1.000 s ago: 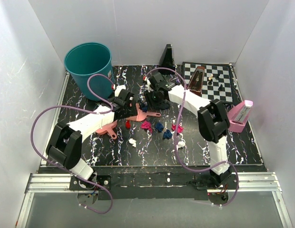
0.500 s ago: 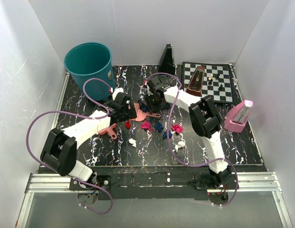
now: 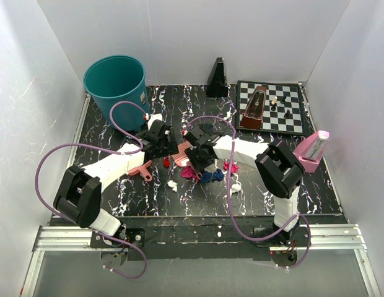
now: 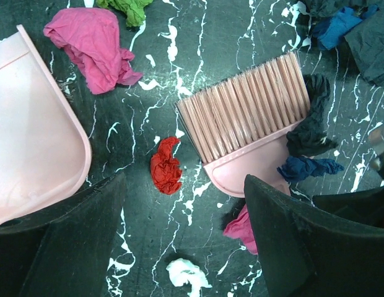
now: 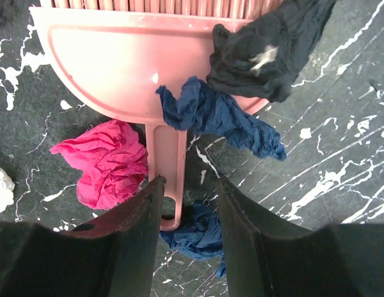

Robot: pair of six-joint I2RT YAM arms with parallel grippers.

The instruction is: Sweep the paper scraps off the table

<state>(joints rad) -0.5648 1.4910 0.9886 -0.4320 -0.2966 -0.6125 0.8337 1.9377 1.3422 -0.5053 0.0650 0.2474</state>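
Paper scraps lie mid-table (image 3: pixel 117 192): magenta (image 3: pixel 191 171), dark blue (image 3: pixel 210 176), white (image 3: pixel 172 184) and red (image 3: pixel 166 162). My right gripper (image 5: pixel 189 210) is open, and its fingers straddle the handle of a pink brush (image 5: pixel 130 62) without touching it. A magenta scrap (image 5: pixel 105 164) and blue scraps (image 5: pixel 223 117) lie against the brush. My left gripper (image 4: pixel 186 247) is open and empty. It hovers over a red scrap (image 4: pixel 165 173) and a white scrap (image 4: pixel 186 272), between the pink dustpan (image 4: pixel 31 136) and the brush bristles (image 4: pixel 248 136).
A teal bin (image 3: pixel 114 83) stands at the back left. A chessboard (image 3: pixel 285 105) with a brown metronome (image 3: pixel 255 105) and small pieces lies at the back right. There is a black metronome (image 3: pixel 217 77) at the back and a pink one (image 3: pixel 313 151) at the right. White walls surround the table.
My right gripper has come forward from behind the brush to over its handle. My left gripper has shifted slightly right. The brush has turned, its handle now pointing to the front.
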